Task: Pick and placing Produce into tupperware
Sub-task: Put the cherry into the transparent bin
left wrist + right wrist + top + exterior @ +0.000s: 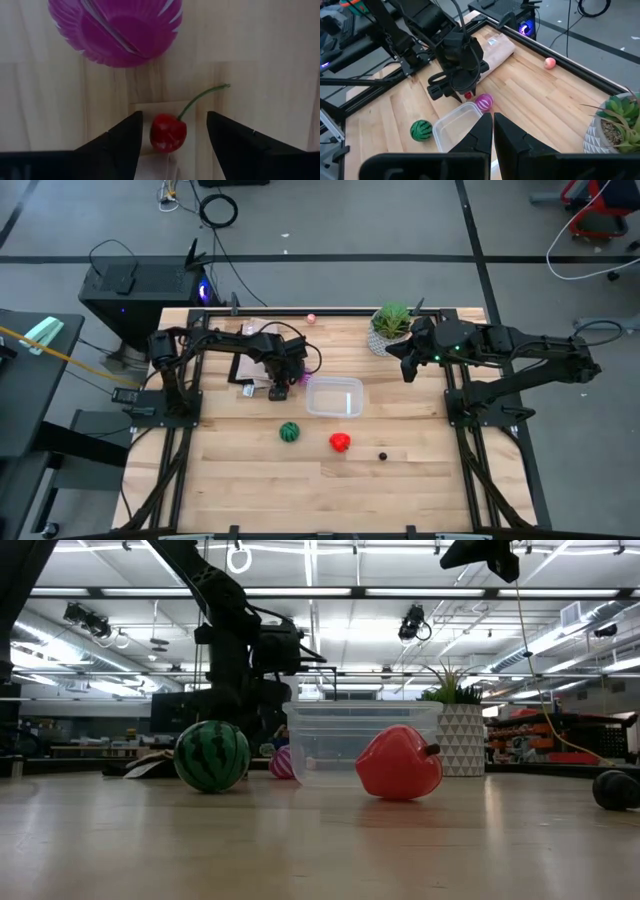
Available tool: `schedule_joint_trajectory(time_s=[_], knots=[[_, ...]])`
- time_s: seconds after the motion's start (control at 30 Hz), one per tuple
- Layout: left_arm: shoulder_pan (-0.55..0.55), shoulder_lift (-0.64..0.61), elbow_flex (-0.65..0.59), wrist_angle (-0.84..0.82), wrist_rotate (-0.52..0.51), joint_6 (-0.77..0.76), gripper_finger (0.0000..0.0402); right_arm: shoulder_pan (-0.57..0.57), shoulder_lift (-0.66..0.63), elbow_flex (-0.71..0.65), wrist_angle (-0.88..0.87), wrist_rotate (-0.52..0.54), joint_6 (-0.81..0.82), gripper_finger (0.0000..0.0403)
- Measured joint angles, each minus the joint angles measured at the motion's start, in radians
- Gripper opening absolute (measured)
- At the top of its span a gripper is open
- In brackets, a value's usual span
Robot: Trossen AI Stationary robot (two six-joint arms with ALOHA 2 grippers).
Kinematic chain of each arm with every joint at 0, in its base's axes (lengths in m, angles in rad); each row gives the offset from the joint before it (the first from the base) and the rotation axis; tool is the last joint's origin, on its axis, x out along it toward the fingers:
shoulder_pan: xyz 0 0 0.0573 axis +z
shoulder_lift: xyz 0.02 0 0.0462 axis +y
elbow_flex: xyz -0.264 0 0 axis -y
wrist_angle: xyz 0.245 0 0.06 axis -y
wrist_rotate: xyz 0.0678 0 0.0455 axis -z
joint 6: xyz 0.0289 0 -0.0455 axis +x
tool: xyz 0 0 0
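Left end effector [283, 384] beside tupperware [335, 397] — right arm near plant [390, 327].

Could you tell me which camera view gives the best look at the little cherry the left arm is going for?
The left wrist view: the cherry fills the space between the left gripper's open jaws, green stem plain. The right wrist view shows only a red speck under that gripper; the high and low views do not show it clearly.

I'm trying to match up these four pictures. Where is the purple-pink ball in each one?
High view: purple-pink ball, just left of the tub.
Low view: ball peeking out left of the tub.
Left wrist view: ball, beyond a cherry.
Right wrist view: ball, touching the tub's corner.
Shared landmark: the tub.
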Motion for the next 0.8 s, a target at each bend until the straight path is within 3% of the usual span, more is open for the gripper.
schedule_joint_trajectory(time_s=[0.8], knots=[[0.0, 0.0, 0.0, -0.019, -0.002, 0.0, 0.0127, 0.0, 0.0, 0.0, 0.0, 0.0, 0.0, 0.0023]])
